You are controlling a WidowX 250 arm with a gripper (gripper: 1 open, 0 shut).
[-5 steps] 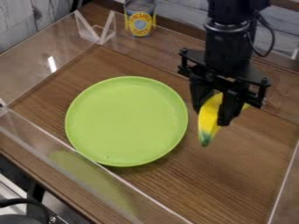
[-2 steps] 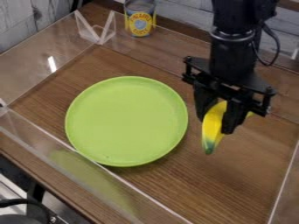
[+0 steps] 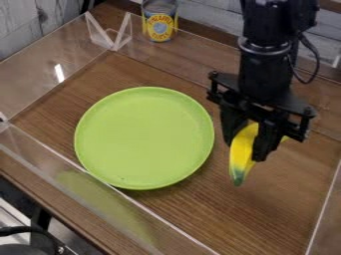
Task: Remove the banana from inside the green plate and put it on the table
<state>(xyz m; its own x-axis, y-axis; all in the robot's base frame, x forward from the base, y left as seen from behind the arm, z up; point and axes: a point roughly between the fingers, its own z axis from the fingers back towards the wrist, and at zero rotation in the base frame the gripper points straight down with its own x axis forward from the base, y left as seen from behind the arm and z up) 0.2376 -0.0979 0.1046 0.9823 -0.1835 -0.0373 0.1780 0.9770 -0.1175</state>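
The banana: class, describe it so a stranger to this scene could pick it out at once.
Find the green plate on the table. Right of its rim, the black claw grips the banana hanging upright. It is the only yellow curved thing there, with a dark green tip.

Even, soft indoor light; white glare streaks on the acrylic walls point(image 3: 54, 72); low-resolution, slightly blurred throughout.

Setting: robotics lab test cell. Evidence: wood-grain bench point(image 3: 160, 214) fenced along its edges by low clear acrylic walls point(image 3: 60, 50); black robot arm point(image 3: 273, 40) with cabling mounted at the far right edge; toy props only, a plastic banana point(image 3: 242, 154) and green plate point(image 3: 144, 136); a can point(image 3: 160, 22) beyond the far wall.
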